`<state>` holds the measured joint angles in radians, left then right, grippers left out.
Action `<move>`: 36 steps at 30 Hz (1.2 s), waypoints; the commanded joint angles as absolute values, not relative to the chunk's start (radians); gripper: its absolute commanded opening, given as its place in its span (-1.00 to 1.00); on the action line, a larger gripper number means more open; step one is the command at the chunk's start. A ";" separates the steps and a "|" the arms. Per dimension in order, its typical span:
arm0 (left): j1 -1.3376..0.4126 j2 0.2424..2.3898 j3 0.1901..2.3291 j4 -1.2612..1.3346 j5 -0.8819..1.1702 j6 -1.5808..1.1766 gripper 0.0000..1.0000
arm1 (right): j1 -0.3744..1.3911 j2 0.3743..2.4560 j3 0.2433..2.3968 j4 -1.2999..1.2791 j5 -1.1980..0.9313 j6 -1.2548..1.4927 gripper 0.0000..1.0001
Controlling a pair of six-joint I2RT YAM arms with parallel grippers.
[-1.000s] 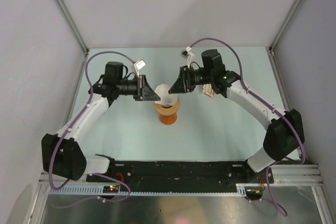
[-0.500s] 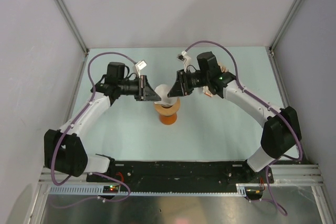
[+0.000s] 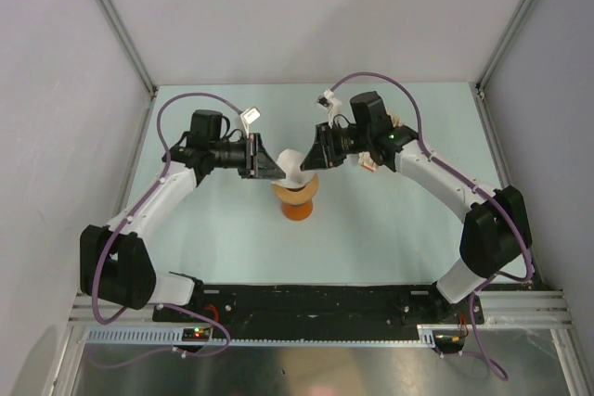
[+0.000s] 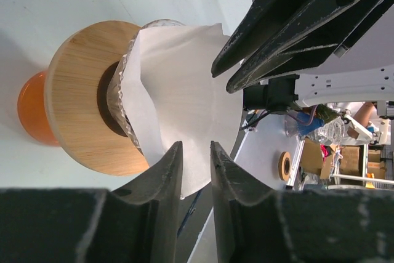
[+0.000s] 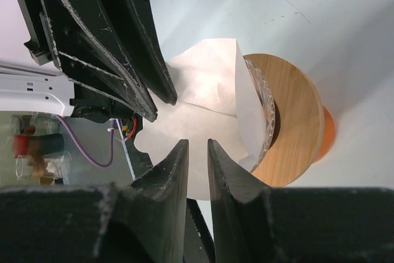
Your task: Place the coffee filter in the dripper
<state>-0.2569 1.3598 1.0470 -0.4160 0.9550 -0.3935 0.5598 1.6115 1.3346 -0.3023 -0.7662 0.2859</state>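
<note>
Top external view: the coffee filter (image 3: 293, 166) stands at centre frame, its lower part in the dripper (image 3: 295, 194), which sits on an orange vessel (image 3: 297, 210) on the worktop (image 3: 371, 229). The left jaws close in from the left and the right jaws from the right. The stack is tall and narrow, so a sideways push could topple it. Left wrist view: the left jaws show only a narrow slit, with the paper's lower edge in line with it. Whether they nip it cannot be told. If they do, withdrawing could drag the filter out. The paper is white, thin and partly opened, leaning right of the wooden ring. Right wrist view: the right jaws are likewise near shut, grip unclear. A fold creases the filter (image 5: 209, 109), so pressing it could crumple it and leave it unseated.
</note>
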 commanded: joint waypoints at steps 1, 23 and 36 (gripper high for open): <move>-0.251 1.352 1.055 -0.383 0.980 -0.388 -0.37 | 0.568 1.611 1.332 -0.285 -0.776 0.276 -0.53; -0.247 1.246 1.251 -0.390 0.935 -0.365 0.86 | 0.572 1.428 1.339 -0.202 -0.846 0.267 -0.18; -0.056 1.108 1.319 -0.845 0.585 -0.079 0.99 | 0.310 1.092 1.231 -0.339 -0.697 0.194 0.95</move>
